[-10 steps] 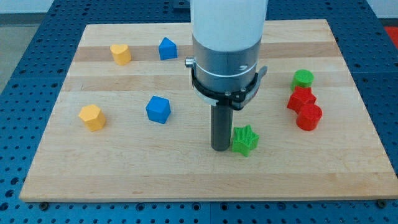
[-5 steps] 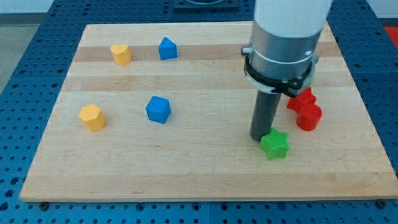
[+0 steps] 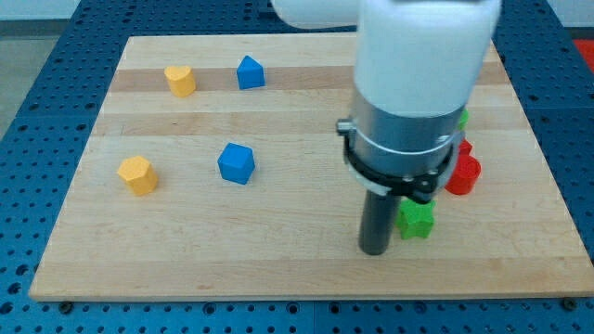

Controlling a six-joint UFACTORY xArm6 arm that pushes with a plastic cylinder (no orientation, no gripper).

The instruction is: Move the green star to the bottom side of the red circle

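Wooden board (image 3: 278,269): my tip (image 3: 374,250) is just left of green star (image 3: 416,220), near bottom edge.

Tip (image 3: 375,250) down near the board's (image 3: 278,269) bottom edge, just beside the green star (image 3: 416,220) on its left. Red circle (image 3: 463,173) close above and right of the star, a second red block (image 3: 463,148) and a green block (image 3: 462,118) stacked behind it toward the view's top, mostly hidden by the arm. Narrow gap between star and circle; open wood below and right of both. Wide bare lane across the board's middle and bottom left. Well clear on the left: blue cube (image 3: 236,163), yellow hexagon (image 3: 137,174), yellow heart (image 3: 181,81), blue block (image 3: 250,71).
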